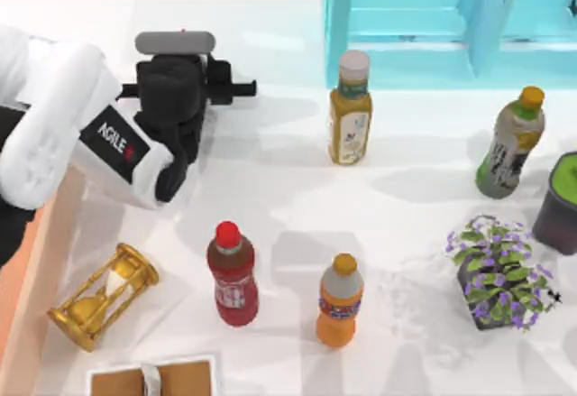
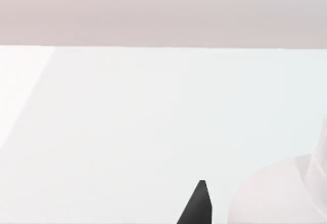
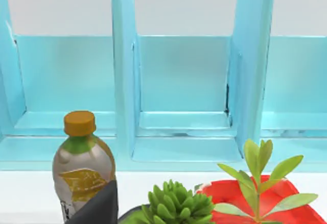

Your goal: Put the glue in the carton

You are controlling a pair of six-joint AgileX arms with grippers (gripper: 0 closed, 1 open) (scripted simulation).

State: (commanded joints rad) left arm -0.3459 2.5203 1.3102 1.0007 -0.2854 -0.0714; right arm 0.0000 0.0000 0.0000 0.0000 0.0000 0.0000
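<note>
My left gripper [image 1: 194, 85]: above the table's [image 1: 297, 188] far-left part, well beyond the hourglass [image 1: 101, 295]; I cannot tell how its fingers stand, and a tiny red speck at its far end is too small to name.
Glue: I cannot make it out.
Carton [image 1: 20, 279]: a peach-orange strip at the table's left edge, just left of the hourglass, partly under my left arm.
Hourglass neighbours: brown box with a white strap [image 1: 153, 378] just nearer the front; red-capped dark-red drink bottle [image 1: 232, 274] to its right, then an orange bottle [image 1: 340, 300].
Farther right of the hourglass: yellow bottle [image 1: 350, 109], green-labelled bottle [image 1: 510, 143], purple-flowered plant [image 1: 496, 271], turquoise shelf [image 1: 433, 17].
</note>
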